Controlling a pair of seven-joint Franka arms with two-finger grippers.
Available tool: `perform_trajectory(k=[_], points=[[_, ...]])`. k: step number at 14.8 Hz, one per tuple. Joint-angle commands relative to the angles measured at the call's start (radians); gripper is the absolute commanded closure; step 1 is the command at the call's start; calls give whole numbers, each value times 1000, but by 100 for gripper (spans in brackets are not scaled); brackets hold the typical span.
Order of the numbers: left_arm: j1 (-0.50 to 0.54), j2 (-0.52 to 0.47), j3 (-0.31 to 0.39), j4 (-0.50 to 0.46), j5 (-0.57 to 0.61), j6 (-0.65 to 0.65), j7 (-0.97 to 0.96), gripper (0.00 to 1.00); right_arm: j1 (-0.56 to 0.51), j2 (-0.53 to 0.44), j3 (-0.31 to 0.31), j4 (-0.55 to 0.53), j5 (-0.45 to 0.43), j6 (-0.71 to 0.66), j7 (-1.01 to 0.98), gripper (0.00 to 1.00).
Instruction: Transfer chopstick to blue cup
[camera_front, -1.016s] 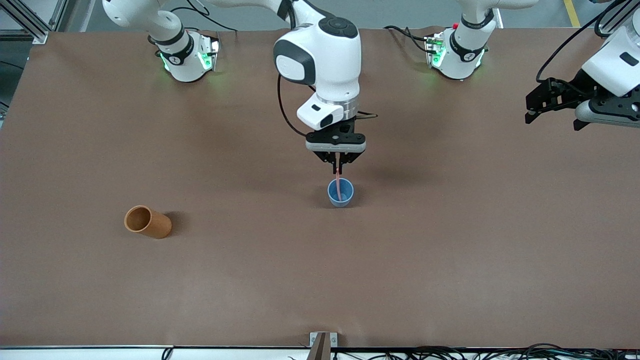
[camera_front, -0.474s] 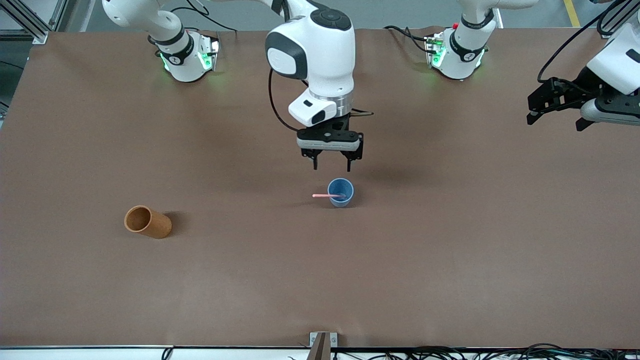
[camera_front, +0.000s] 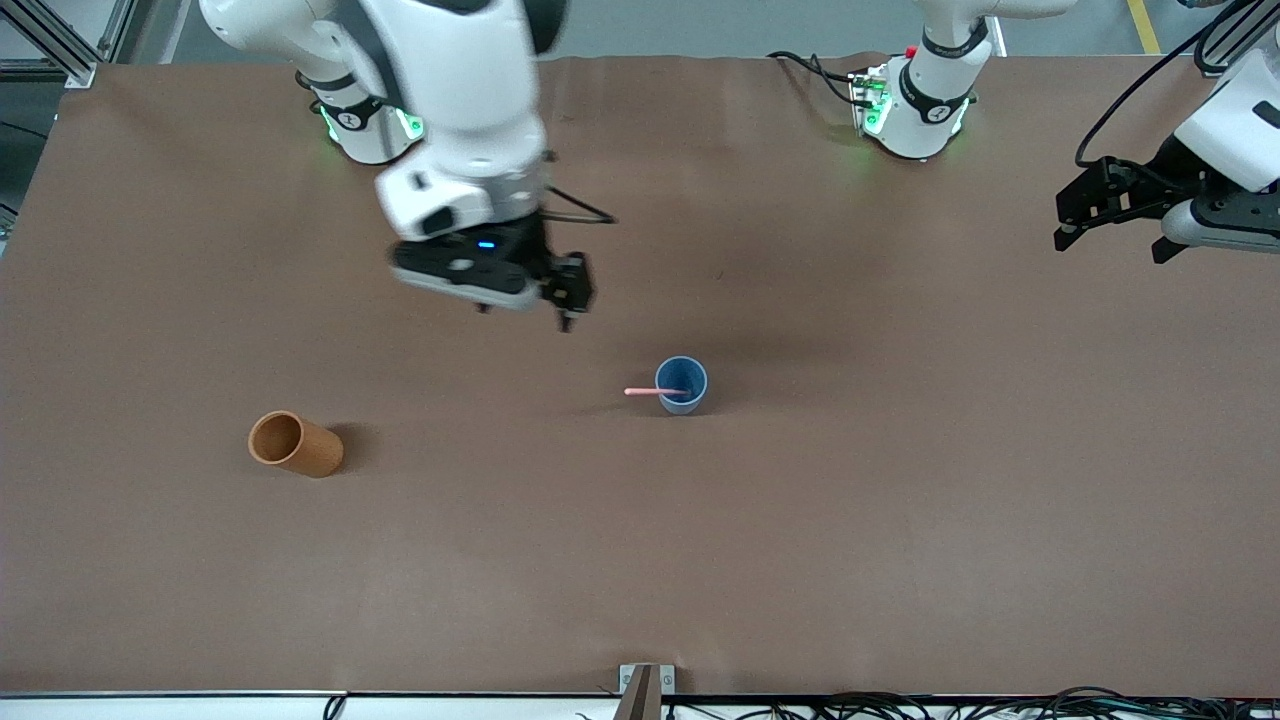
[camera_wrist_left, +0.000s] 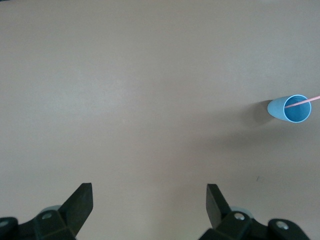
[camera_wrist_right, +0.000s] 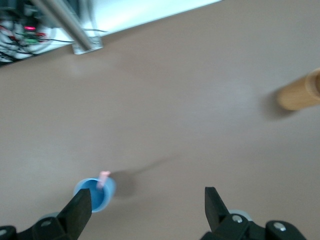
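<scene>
The chopstick leans in the blue cup, tip over the rim; I judge it delivered. My right pincer, spread and empty, hangs over bare surface; left pincer waits spread.

The blue cup stands upright on the table, near its middle, its round mouth open upward. It is small, light blue outside and a darker blue inside, and narrows slightly toward the base. Nothing touches it but the chopstick. The chopstick is a thin, straight pink stick. One end sits down inside the cup, and the stick leans on the rim, slanting out over it toward the right arm's end of the table. Its free end pokes well past the rim, clear of the table. In the left wrist view the cup shows the stick crossing its mouth.
</scene>
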Motion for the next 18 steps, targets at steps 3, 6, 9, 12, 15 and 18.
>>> perform_trajectory(k=[3,6,9,12,15,18], points=[[2,16,0,32,-17,-14,-9,0,-213,-265,19,-260,44,-91,-238,0],[2,25,-1,32,-18,-14,-12,0,-337,-397,16,-411,44,-85,-335,0],[6,25,-4,33,-20,-14,-9,0,-434,-460,11,-466,44,-99,-430,0],[6,24,-4,33,-17,-14,-9,0,-561,-497,5,-481,44,-163,-622,0],[6,24,-4,33,-15,-14,-11,0,-650,-518,-3,-477,44,-191,-744,0],[6,24,-4,32,-15,-14,-11,0,-707,-505,-13,-394,44,-191,-922,0]])
